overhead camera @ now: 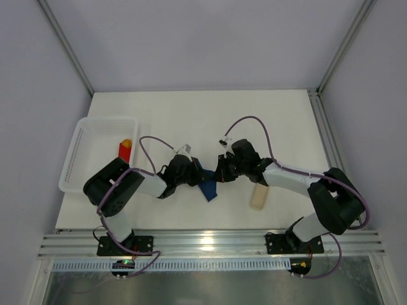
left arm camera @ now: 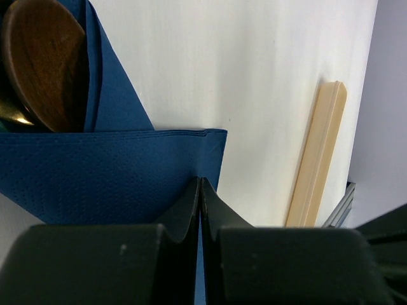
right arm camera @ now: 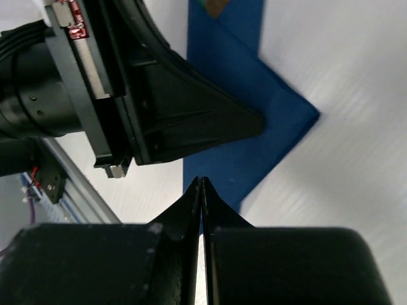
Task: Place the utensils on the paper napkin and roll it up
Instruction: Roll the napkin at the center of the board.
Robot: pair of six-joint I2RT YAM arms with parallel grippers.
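Paper napkin [overhead camera: 208, 189] lies folded at the middle of the bench [overhead camera: 191, 114], with a brown spoon among the utensils [left arm camera: 44, 70] tucked in its fold. Left pincer [left arm camera: 200, 184] and right pincer [right arm camera: 202, 181] are both pressed together, tips at the napkin's edges. A beige bar [overhead camera: 259, 197] lies just right.

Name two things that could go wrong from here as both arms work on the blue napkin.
1. The left tool and right tool are shut and crowded close over the napkin; they might collide or tear the thin paper.
2. The spoon sits in a loose fold, so it could slide out during rolling.
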